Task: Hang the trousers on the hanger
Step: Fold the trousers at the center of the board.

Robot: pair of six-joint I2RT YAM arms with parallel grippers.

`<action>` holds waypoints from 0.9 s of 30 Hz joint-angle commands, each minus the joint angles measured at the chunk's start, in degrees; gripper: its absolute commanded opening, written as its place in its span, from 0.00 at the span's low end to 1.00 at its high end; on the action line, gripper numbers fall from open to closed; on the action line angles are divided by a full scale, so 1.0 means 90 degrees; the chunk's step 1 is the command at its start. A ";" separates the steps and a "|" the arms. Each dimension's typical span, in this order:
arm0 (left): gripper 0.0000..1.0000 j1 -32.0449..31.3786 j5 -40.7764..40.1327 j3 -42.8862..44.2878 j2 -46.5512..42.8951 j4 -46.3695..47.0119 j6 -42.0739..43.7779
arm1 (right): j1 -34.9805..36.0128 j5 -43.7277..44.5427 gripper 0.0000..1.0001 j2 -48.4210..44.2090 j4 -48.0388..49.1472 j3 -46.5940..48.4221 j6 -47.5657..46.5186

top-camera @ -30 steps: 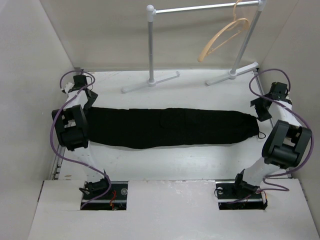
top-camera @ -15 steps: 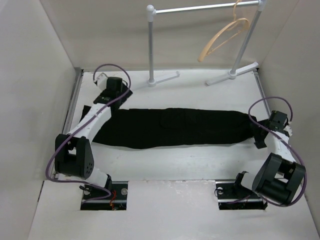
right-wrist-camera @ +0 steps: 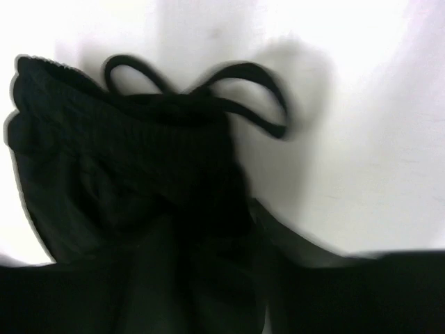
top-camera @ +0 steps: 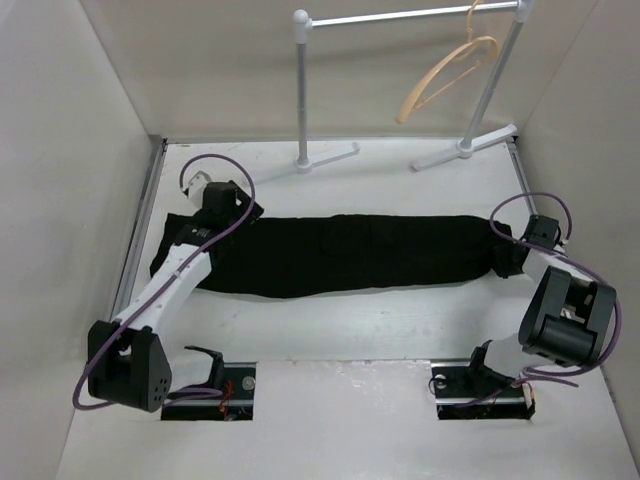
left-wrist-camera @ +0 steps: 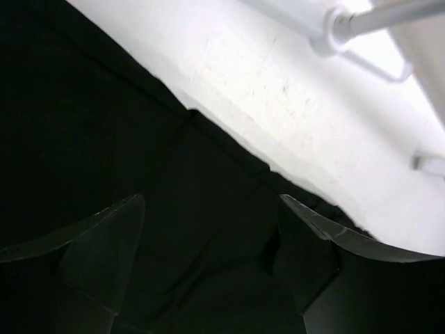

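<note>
One trousers (top-camera: 350, 255), one hanger (top-camera: 440, 66), one rail (top-camera: 300, 95).

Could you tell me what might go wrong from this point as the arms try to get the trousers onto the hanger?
1. The left fingers stand open over flat cloth of the trousers; closing there may pinch only the top layer, so the leg sags unevenly.
2. The drawstring loop lies loose by the waistband and could snag a finger.
3. The hanger hangs freely on the rail, far off; it may swing when touched.
</note>
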 commanded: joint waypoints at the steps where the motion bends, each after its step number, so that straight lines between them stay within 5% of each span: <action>1: 0.74 0.0260 0.0038 -0.0088 -0.0401 -0.0101 0.0055 | 0.0203 -0.0139 0.32 0.0374 0.0254 0.0134 0.0508; 2: 0.74 0.0319 0.0038 -0.0069 -0.0450 -0.0130 0.0085 | 0.0213 -0.0101 0.21 0.0384 0.0283 0.0163 0.0509; 5: 0.74 0.0349 0.0048 0.0038 -0.0519 -0.0257 0.0153 | 0.0223 0.0084 0.09 -0.0014 0.0292 0.0193 0.0460; 13: 0.74 -0.0460 -0.0157 0.0809 -0.0324 -0.0550 0.0212 | 0.0077 0.1275 0.08 -0.1811 -0.0985 0.1490 -0.0848; 19: 0.74 -0.1593 -0.0674 0.1853 -0.0021 -0.1009 0.0192 | 0.0057 0.1306 0.09 -0.2769 -0.1523 0.2350 -0.1268; 23: 0.74 -0.2004 -0.0851 0.2508 0.0097 -0.1341 0.0260 | 0.0777 0.1267 0.09 -0.3179 -0.1729 0.2751 -0.1561; 27: 0.75 -0.1479 -0.0705 0.2763 -0.0205 -0.1643 0.0562 | 0.1987 0.1256 0.09 -0.3336 -0.2011 0.3161 -0.1533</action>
